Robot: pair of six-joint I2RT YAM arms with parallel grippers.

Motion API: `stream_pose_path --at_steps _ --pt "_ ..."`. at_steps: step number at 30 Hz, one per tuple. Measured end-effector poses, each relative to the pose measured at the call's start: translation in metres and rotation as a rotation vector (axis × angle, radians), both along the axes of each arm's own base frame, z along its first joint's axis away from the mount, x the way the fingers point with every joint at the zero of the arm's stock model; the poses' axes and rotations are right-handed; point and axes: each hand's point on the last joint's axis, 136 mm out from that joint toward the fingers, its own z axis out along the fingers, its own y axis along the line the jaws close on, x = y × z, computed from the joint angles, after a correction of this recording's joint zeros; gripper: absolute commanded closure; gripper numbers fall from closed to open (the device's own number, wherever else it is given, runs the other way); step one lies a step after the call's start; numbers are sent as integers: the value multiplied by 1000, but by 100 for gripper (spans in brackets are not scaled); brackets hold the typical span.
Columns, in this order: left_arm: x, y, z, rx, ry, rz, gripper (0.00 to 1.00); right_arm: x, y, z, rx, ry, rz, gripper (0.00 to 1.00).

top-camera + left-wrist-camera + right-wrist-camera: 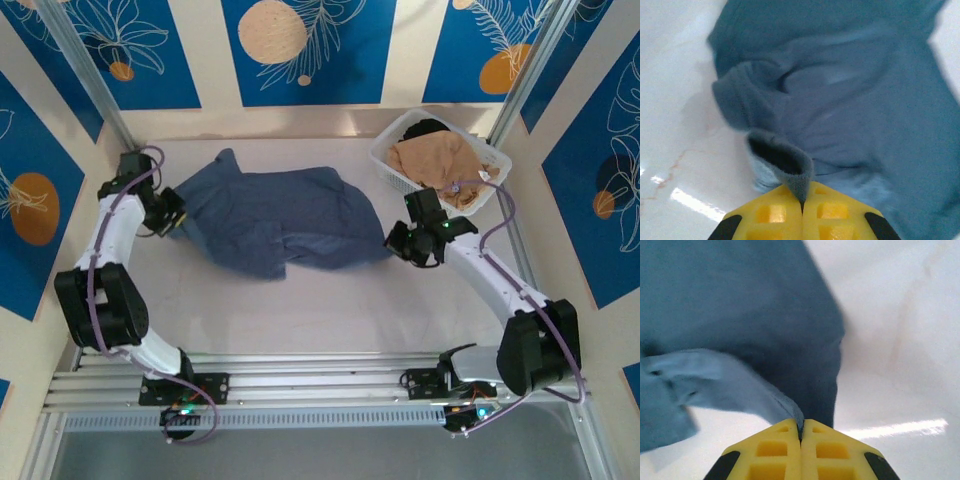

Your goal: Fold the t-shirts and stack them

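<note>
The left gripper (802, 202) and right gripper (801, 429) each pinch an edge of the crumpled slate-blue cloth t-shirt (270, 220) lying on the white desk (300, 310).

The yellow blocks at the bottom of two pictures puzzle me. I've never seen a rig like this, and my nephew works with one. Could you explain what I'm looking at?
Those blocks are gripper fingers. Two robot arms, the left arm and the right arm, are bolted at the near edge of a table. The wide picture comes from a camera above and behind them. The other two come from a camera on each wrist, looking past its own fingers. A slate-blue t-shirt lies rumpled on the table. The left gripper is shut, pinching a fold at the shirt's edge. The right gripper is shut on another edge of it. At the far right stands a white basket with a tan t-shirt in it.
</note>
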Motion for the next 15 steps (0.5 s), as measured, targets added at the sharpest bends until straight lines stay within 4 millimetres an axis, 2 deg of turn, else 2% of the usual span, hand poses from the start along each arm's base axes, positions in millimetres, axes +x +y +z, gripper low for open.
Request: stream_pose_path --at_steps 2,5,6,7,9,10,13,14,15 --pt "-12 1 -16 15 51 -12 100 -6 -7 -14 -18 49 -22 100" --pt "-25 4 -32 41 96 -25 100 -8 -12 -24 -30 82 -39 100" --pt "-31 5 -38 54 116 -27 97 -10 -13 -27 -32 91 -43 100" --pt "-37 7 -43 66 137 -29 86 -11 -14 -29 -36 98 -45 100" --pt "-51 11 -51 98 178 -36 53 -15 -15 -33 -39 112 -48 100" --pt "-55 12 -52 108 188 -36 46 -16 -15 -35 -40 117 -48 100" --pt "-63 6 -42 153 176 -66 43 -18 -15 -36 -42 124 -47 100" --pt "-64 -2 -35 173 157 -93 43 -19 -16 -37 -43 126 -47 100" --pt "-63 -18 -27 194 132 -149 43 -19 -16 -37 -44 129 -47 100"
